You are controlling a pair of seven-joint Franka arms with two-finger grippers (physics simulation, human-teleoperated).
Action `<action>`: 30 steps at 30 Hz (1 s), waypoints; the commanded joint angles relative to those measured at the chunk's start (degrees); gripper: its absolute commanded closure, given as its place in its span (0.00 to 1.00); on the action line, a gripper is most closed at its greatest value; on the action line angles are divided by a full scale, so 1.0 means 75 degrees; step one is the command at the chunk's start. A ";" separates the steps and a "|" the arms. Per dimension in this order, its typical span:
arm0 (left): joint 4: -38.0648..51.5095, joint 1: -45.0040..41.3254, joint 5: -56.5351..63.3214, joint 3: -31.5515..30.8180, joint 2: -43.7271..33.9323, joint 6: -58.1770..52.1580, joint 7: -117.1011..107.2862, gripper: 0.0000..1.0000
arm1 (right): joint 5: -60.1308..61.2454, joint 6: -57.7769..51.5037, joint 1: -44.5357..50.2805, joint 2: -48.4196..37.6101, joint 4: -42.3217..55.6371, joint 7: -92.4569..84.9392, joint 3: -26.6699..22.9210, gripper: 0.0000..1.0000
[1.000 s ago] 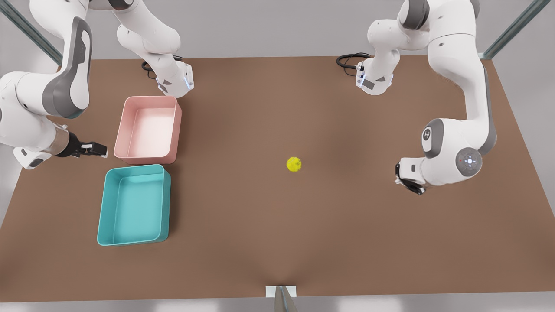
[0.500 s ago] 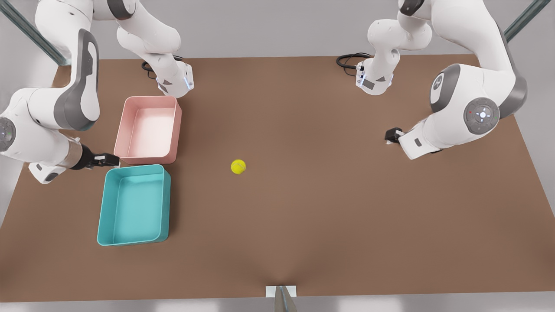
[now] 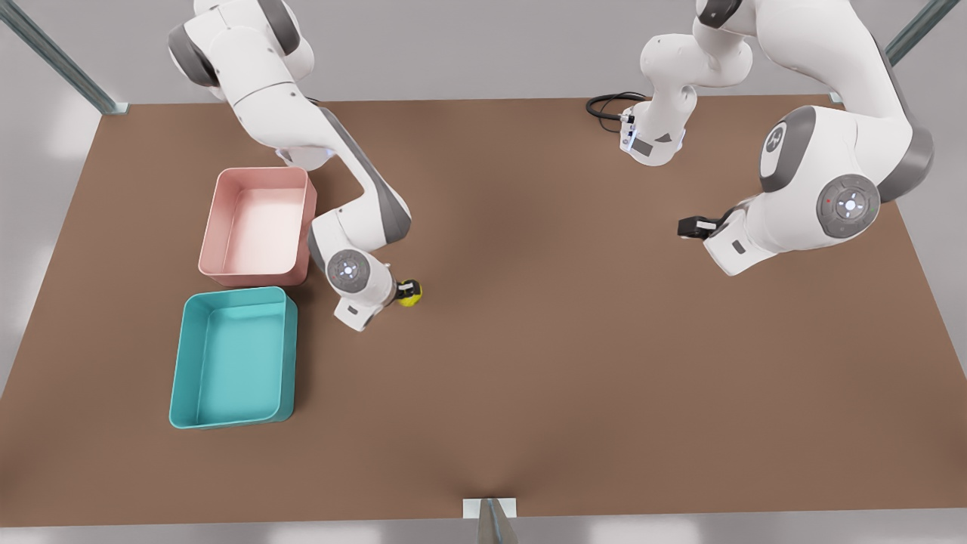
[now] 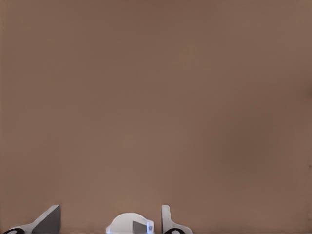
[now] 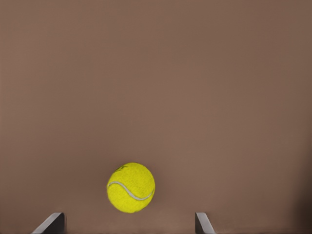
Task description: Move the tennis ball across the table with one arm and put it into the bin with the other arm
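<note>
Tennis ball: on the table, off the corner of the bin nearest the table's middle and apart from it. In the right wrist view the ball shows a curved white seam and lies between the two fingertips, about midway; no contact with either is visible.

Bin: teal tray at the front view's left. It holds nothing.

Pink tray: directly behind the bin, their short walls almost touching. It holds nothing.

Right gripper: on the arm at the front view's left, low over the table just beyond the bin's inner far corner, with the ball at its tips. Its fingertips are spread wide, wider than the ball, so nothing is pinched.

Left gripper: on the arm at the front view's right, well away from the bin on the opposite side of the table, held above the surface. In the left wrist view its fingertips stand spread apart over bare brown tabletop, with nothing between them. This arm waits.

Cable: black loop on the table's far edge, beside the base of the arm farthest from the bin.
</note>
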 commanded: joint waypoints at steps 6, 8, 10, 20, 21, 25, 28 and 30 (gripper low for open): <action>0.0003 -0.0007 -0.0025 -0.0001 0.0003 -0.0185 -0.0844 0.00 | 0.0127 0.1937 0.0153 0.0065 -0.0555 0.2313 -0.0012 0.00; 0.0003 -0.0007 -0.0025 -0.0001 0.0015 -0.0197 -0.0855 0.00 | 0.0045 0.2148 0.0071 0.0124 -0.0731 0.2231 -0.0012 0.00; -0.0009 -0.0019 -0.0025 -0.0001 0.0015 -0.0197 -0.0879 0.00 | 0.0033 0.2195 0.0060 0.0065 -0.0918 0.2032 -0.0012 0.00; -0.0056 -0.0043 -0.0025 -0.0013 0.0015 -0.0220 -0.0902 0.00 | 0.0022 0.2406 0.0095 0.0440 -0.1211 0.1633 -0.0012 0.00; -0.0056 -0.0043 -0.0025 -0.0013 0.0015 -0.0220 -0.0902 0.00 | 0.0022 0.2441 0.0083 0.0440 -0.1270 0.1633 -0.0012 0.00; -0.0056 -0.0043 -0.0037 -0.0013 0.0015 -0.0220 -0.1008 0.00 | 0.0022 0.2734 0.0118 0.0405 -0.1633 0.1633 -0.0012 0.00; -0.0056 -0.0054 -0.0037 -0.0013 0.0026 -0.0220 -0.1008 0.00 | 0.0033 0.2828 0.0270 0.0358 -0.1821 0.1657 -0.0012 0.00; -0.0056 -0.0078 -0.0037 -0.0013 0.0026 -0.0209 -0.1008 0.00 | 0.0033 0.2840 0.0271 0.0358 -0.1797 0.1704 -0.0012 0.00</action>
